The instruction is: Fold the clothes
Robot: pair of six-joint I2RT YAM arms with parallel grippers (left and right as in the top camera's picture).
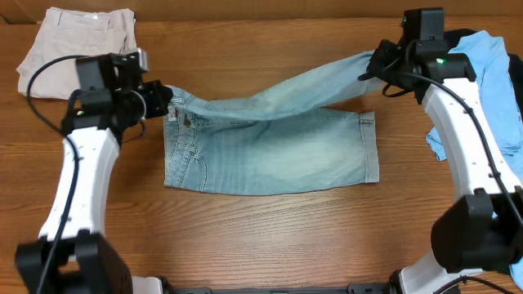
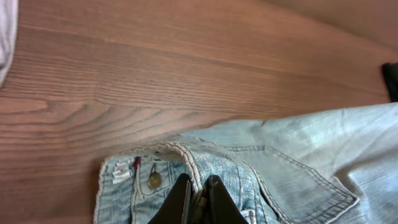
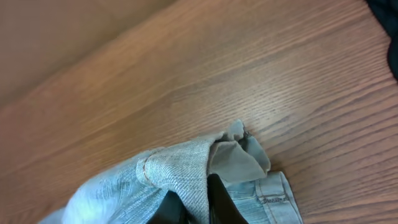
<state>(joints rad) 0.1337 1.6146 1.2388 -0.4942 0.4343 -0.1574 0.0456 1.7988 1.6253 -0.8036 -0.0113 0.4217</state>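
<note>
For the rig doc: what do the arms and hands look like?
Left arm and right arm: white links, black joint housings, loose black cables, small green lights near the wrists. Left hand and right hand: black, with slim dark fingers.

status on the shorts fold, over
left gripper shut on denim shorts waistband. right gripper shut on one leg hem, raised. beige shorts and blue shirt off to the sides.

The worktop [image 1: 270, 237] is brown wood, fine-grained with a dull sheen. The denim shorts [image 1: 270, 151] at the left end effector [image 2: 199, 182] are faded, coarse-woven cloth with raised stitching, and a dull brassy metal button [image 2: 154, 181] sits just beside its matt black fingers [image 2: 181, 196]. The beige shorts [image 1: 78, 37] beyond it are smoother matt cloth, as is the blue shirt [image 1: 498, 90] behind the right end effector [image 1: 382, 65].
</note>
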